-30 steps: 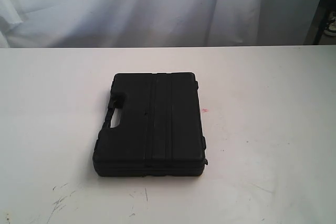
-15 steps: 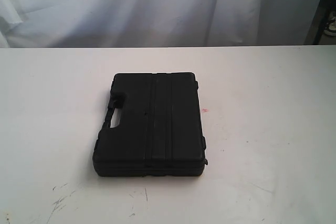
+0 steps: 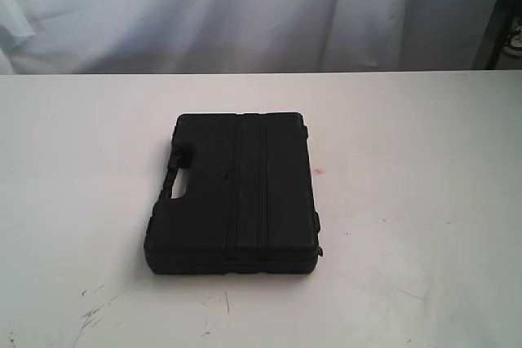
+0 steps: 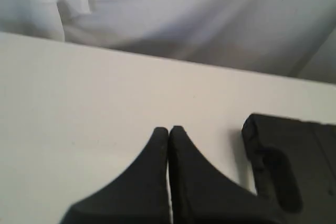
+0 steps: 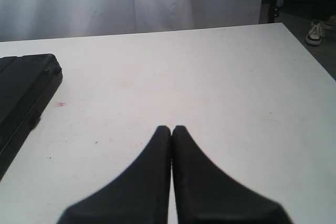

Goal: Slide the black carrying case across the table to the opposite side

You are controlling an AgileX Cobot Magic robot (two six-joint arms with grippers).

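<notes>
The black case (image 3: 234, 191) lies flat near the middle of the white table (image 3: 408, 136), its cut-out handle facing left and its ribbed stripes running front to back. No arm shows in the exterior view. In the left wrist view my left gripper (image 4: 169, 129) is shut and empty above bare tabletop, with the case's handle end (image 4: 286, 171) off to one side, apart from it. In the right wrist view my right gripper (image 5: 171, 128) is shut and empty too, and the case's corner (image 5: 26, 90) sits well away from it.
A white curtain (image 3: 245, 6) hangs behind the table's far edge. A tiny red spot (image 3: 318, 172) marks the tabletop right of the case, and dark scratches (image 3: 94, 311) run near the front left. A dark frame and a shoe (image 5: 316, 31) show beyond the table's right end.
</notes>
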